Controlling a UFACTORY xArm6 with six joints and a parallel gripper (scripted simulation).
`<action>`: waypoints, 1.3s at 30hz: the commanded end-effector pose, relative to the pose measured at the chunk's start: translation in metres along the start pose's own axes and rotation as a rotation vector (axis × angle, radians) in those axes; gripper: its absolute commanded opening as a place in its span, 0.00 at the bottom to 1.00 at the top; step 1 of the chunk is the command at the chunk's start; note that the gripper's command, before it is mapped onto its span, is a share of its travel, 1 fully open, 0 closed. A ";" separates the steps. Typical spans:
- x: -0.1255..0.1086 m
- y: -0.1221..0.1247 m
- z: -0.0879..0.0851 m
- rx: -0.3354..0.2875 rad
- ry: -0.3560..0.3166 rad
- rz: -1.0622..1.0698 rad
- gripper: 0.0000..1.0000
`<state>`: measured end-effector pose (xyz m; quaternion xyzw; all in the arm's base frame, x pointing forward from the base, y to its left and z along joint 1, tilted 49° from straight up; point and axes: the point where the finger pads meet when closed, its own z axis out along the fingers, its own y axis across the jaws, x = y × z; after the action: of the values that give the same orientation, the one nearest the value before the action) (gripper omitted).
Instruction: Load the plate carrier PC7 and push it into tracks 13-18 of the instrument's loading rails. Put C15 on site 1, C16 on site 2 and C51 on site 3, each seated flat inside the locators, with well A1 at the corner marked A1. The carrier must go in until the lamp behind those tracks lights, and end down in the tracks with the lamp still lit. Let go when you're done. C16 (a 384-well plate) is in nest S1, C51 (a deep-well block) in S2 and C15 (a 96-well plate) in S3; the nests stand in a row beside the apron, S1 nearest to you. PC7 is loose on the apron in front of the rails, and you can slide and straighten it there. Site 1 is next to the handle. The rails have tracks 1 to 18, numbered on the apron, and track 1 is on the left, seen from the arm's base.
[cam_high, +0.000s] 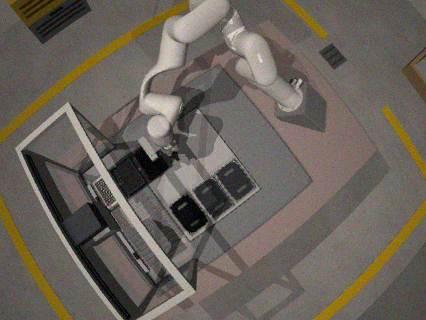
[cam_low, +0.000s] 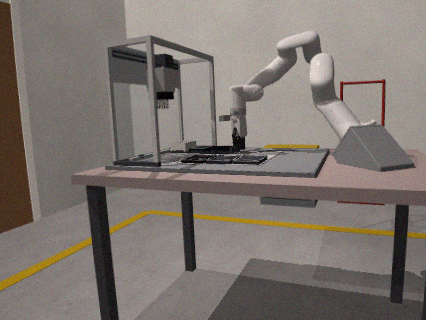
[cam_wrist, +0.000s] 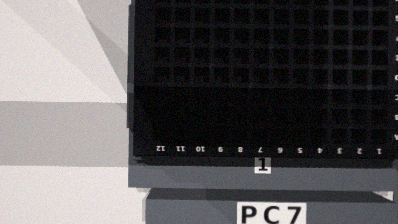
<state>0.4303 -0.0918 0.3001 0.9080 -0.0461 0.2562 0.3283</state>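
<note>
The carrier PC7 (cam_wrist: 272, 214) lies under my wrist, with its handle end nearest in the wrist view. A black 96-well plate (cam_wrist: 260, 75) sits on the site marked 1 (cam_wrist: 262, 165), column numbers 12 to 1 along its near edge. From above, the carrier (cam_high: 131, 175) carries this plate (cam_high: 150, 162), a second dark plate (cam_high: 129, 176) and a pale dotted block (cam_high: 106, 191) that reaches under the instrument's frame. My gripper (cam_high: 167, 150) hangs over the handle end, gripping it and pushing the carrier into the rails. It also shows in the side view (cam_low: 239, 142). Its fingers are outside the wrist view.
Three dark nests (cam_high: 212, 196) stand in a row on the apron to the right of the carrier. The instrument's frame (cam_high: 100, 210) with its pipetting head (cam_low: 164, 82) stands behind the rails. The arm's wedge base (cam_low: 372, 147) is at the table's right end in the side view.
</note>
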 end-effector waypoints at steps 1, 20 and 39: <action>0.002 0.000 -0.001 0.001 0.003 0.001 0.82; 0.008 0.000 -0.001 0.001 0.003 0.001 0.82; 0.012 0.000 -0.001 0.001 0.003 0.001 0.82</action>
<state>0.4398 -0.0909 0.3053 0.9080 -0.0461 0.2560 0.3284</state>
